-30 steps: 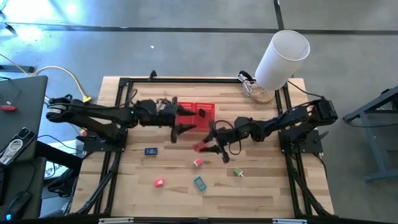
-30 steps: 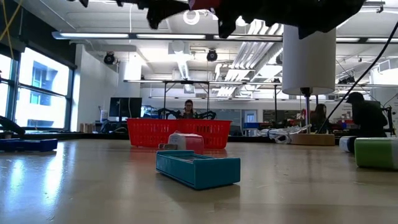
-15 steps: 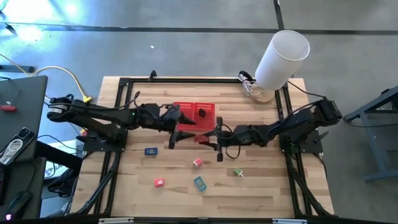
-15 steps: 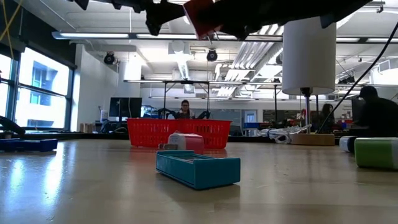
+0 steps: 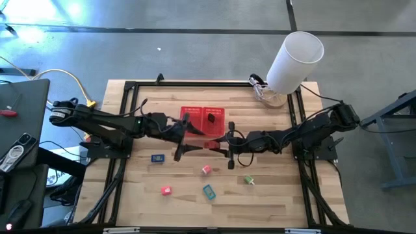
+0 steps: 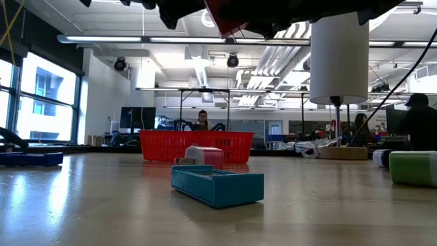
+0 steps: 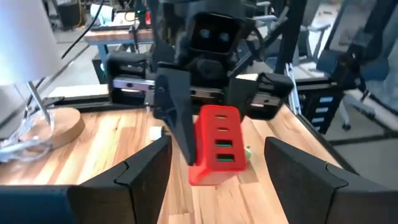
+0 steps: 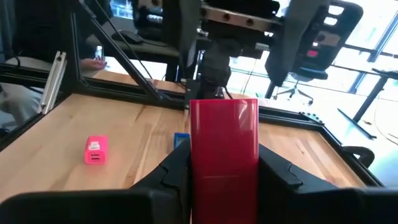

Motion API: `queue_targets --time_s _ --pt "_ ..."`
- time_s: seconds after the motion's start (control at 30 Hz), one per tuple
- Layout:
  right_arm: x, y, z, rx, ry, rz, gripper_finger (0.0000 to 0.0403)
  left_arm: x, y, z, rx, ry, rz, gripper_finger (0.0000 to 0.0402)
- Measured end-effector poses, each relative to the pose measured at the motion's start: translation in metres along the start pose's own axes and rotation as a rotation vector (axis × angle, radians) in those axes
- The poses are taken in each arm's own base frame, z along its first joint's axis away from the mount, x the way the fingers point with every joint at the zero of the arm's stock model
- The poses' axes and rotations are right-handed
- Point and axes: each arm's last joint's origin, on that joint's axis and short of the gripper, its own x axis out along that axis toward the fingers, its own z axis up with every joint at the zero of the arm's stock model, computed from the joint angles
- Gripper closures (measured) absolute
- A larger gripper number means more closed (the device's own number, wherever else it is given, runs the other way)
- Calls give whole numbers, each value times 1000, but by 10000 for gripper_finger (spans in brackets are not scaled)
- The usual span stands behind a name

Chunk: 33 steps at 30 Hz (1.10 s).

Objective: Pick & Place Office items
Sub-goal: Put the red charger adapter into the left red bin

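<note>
My right gripper [image 5: 219, 144] is shut on a red block with slots [image 5: 210, 144], held above the table just near of the red mesh basket [image 5: 195, 114]. The block also shows in the left wrist view [image 7: 217, 149] and the low view [image 6: 227, 15]. My left gripper [image 5: 182, 138] is open, faces the block and stands a short way to its left, touching nothing. A black item [image 5: 211, 119] lies in the basket's right compartment. Dark blue [image 5: 156, 158], pale pink [image 5: 206, 170], red-pink [image 5: 166, 190], teal [image 5: 208, 192] and green [image 5: 249, 180] items lie on the table. My right gripper pinches the red block between its two fingers [image 8: 177, 168] by the two sides of its rear end [image 8: 224, 180]. The fingers come about level from the table's right. The block sticks out ahead of them toward my left gripper, lifted clear of the table.
A big white cylinder [image 5: 296, 60] stands on a round wooden base at the far right corner. A black frame [image 5: 130, 117] runs round the table. A grey side table with tools [image 5: 19, 136] stands to the left. People sit in the room behind [image 6: 203, 119].
My right gripper has carried the red block a little toward the far edge and my left gripper, and has levelled out. My left gripper has come a little toward the near edge, open all the while, so the two grippers now face each other closely.
</note>
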Motion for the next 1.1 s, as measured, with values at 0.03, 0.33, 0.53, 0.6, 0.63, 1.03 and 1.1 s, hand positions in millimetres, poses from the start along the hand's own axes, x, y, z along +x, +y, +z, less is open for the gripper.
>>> queue_targets --time_s 0.03,0.33,0.53,0.6,0.63,1.03,1.1 --pt "0 0 0 2 -4 -1 296 0 -2 0 20 0 5 152" --pt "0 0 7 10 -74 13 296 0 -5 0 84 3 60 152" --pt "0 -3 10 3 -108 3 296 4 -5 -1 105 -8 62 152" --pt "0 -5 11 4 -114 0 296 11 -5 -4 106 -19 63 152" --pt "1 -6 11 5 -116 -1 296 16 -5 -5 110 -31 64 152" --pt "1 -5 8 -2 -90 3 296 28 -18 -4 214 -141 36 152" --pt "1 -5 8 -2 -89 2 296 29 -19 -4 213 -151 33 152"
